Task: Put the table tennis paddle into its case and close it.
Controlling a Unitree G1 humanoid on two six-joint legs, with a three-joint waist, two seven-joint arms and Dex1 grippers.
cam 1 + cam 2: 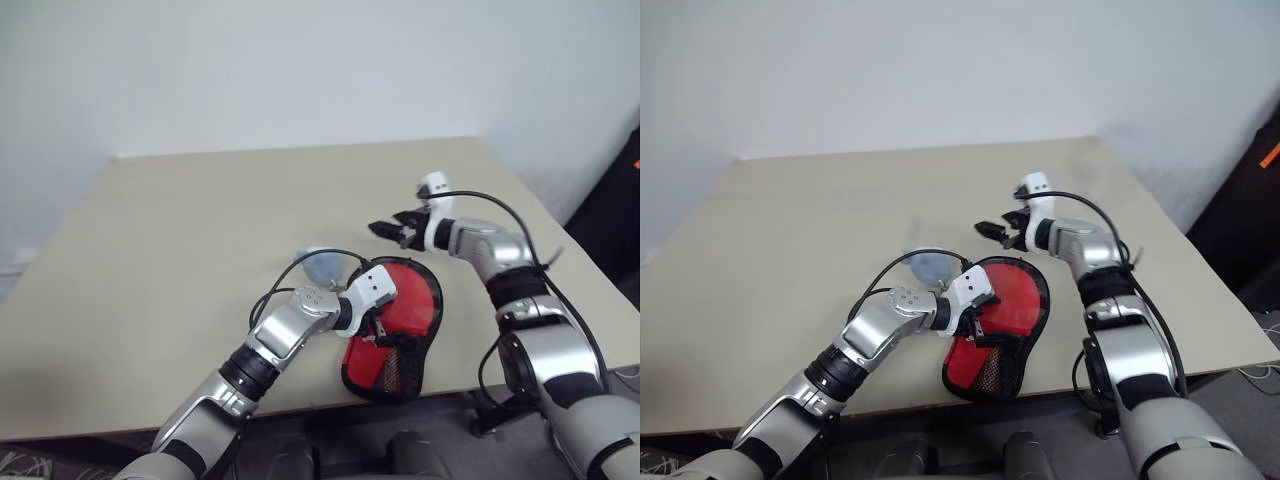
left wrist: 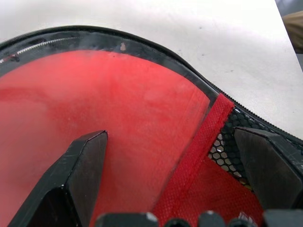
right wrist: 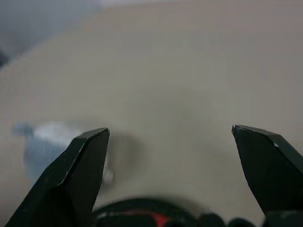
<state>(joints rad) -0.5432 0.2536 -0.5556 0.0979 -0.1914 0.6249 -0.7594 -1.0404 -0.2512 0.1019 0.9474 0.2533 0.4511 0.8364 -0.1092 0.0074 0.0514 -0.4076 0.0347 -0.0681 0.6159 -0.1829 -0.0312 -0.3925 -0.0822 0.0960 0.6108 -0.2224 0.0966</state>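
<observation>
The case (image 1: 400,325) lies flat on the tan surface (image 1: 180,250), close to its near edge and right of the middle. Its round red end points toward the far side, its black mesh end toward the near edge. Through the clear window a red face shows, so the paddle (image 2: 118,123) appears to lie inside; its handle cannot be made out.

The left gripper (image 1: 378,328) sits over the case, its jaws spread wide, one finger over the red window and the other over the mesh near the black rim, holding nothing.

The right gripper (image 1: 393,230) hangs above the bare surface just beyond the case, apart from it, its jaws also wide open and empty.

A small grey-blue lump (image 1: 325,265) rests just left of the case's far end.
</observation>
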